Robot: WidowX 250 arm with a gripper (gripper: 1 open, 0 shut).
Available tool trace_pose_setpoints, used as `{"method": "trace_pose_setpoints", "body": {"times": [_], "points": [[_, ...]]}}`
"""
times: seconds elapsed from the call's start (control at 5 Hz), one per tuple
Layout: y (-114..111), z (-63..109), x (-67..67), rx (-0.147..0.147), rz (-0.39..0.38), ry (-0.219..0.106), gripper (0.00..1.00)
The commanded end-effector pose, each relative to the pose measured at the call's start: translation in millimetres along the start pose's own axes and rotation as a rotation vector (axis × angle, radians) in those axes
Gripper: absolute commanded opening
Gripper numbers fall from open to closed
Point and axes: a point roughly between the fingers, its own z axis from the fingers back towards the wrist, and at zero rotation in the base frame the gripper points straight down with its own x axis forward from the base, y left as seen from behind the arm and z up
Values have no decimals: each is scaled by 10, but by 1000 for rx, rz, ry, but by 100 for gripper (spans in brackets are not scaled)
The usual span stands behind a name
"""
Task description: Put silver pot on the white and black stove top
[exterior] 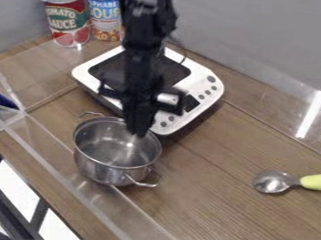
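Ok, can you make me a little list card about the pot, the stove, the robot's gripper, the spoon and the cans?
pot: silver pot, on the wooden surface, beside the stove, not on it
stove: white and black stove top, behind the pot, partly hidden by the robot arm
gripper: gripper shut, at the pot's stove side; too blurry to tell if it touches
spoon: metal spoon with a yellow-green handle, lying on the right
cans: two, at the back left
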Motion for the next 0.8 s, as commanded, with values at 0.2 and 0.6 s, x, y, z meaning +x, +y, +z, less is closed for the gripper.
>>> {"method": "trace_pose_setpoints", "body": {"times": [0.2, 0.6], "points": [[-224, 506, 57, -36, 40, -101, 100], [-241, 406, -106, -25, 62, -122, 100]]}}
